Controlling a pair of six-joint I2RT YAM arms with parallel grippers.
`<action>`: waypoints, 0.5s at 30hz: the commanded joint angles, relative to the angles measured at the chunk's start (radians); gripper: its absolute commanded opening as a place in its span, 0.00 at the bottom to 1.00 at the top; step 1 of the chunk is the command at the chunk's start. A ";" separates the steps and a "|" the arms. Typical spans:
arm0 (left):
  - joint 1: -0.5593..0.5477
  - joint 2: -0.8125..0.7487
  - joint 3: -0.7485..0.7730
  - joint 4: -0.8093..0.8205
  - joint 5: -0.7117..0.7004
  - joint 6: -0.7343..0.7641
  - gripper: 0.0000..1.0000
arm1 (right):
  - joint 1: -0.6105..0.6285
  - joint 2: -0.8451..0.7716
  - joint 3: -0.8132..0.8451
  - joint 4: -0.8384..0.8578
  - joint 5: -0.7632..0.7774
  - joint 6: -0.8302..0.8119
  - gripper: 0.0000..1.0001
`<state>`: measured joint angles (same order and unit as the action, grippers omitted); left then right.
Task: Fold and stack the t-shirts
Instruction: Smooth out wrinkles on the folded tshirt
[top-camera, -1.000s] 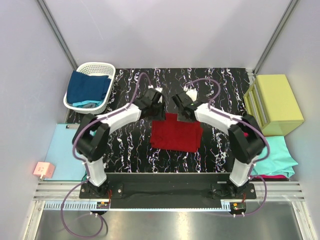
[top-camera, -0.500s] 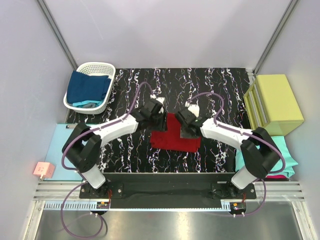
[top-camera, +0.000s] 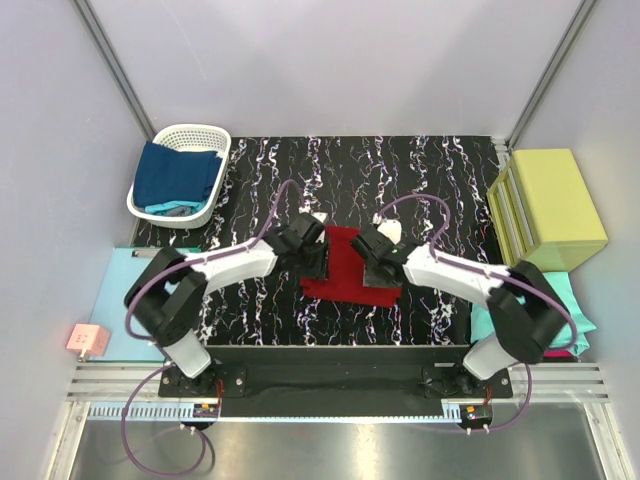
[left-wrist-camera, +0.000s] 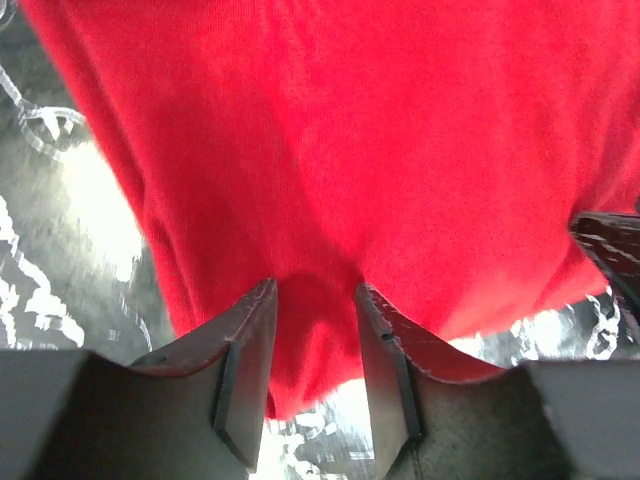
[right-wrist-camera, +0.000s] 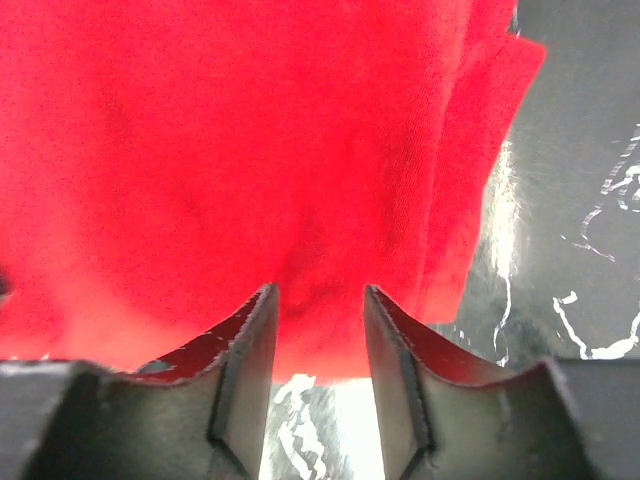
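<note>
The dark red t-shirt (top-camera: 345, 262) lies partly folded on the black marbled table (top-camera: 420, 170), between my two arms. My left gripper (top-camera: 316, 258) sits over its left part and my right gripper (top-camera: 376, 268) over its right part. In the left wrist view the left gripper (left-wrist-camera: 315, 290) has its fingertips apart over the red cloth (left-wrist-camera: 350, 130), not holding it. The right gripper (right-wrist-camera: 320, 292) is open over the same shirt (right-wrist-camera: 250, 130) likewise. Shiny tabletop shows below the cloth's edge between each pair of fingers.
A white basket (top-camera: 190, 132) at the back left holds a navy t-shirt (top-camera: 175, 175) over a teal one. A yellow-green box (top-camera: 548, 205) stands at the right. A teal t-shirt (top-camera: 555, 305) lies on a magenta one by the right arm. A pale-blue sheet (top-camera: 120, 300) lies left.
Both grippers have travelled from the shirt's far edge toward the near side, over the shirt. The red shape still looks about as wide. The jaws have closed slightly.
</note>
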<state>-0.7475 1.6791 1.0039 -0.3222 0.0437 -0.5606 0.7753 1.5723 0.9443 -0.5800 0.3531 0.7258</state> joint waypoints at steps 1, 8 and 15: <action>-0.015 -0.197 0.005 0.009 -0.042 -0.013 0.44 | 0.025 -0.181 0.051 -0.012 0.070 -0.008 0.48; -0.039 -0.266 0.004 -0.041 -0.028 -0.016 0.45 | 0.042 -0.132 0.105 -0.078 -0.022 0.001 0.48; -0.056 -0.144 -0.091 -0.002 0.031 -0.039 0.43 | 0.062 -0.094 -0.009 -0.032 -0.048 0.061 0.47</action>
<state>-0.7952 1.4666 0.9730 -0.3405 0.0357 -0.5781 0.8242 1.4563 0.9768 -0.6147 0.3267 0.7448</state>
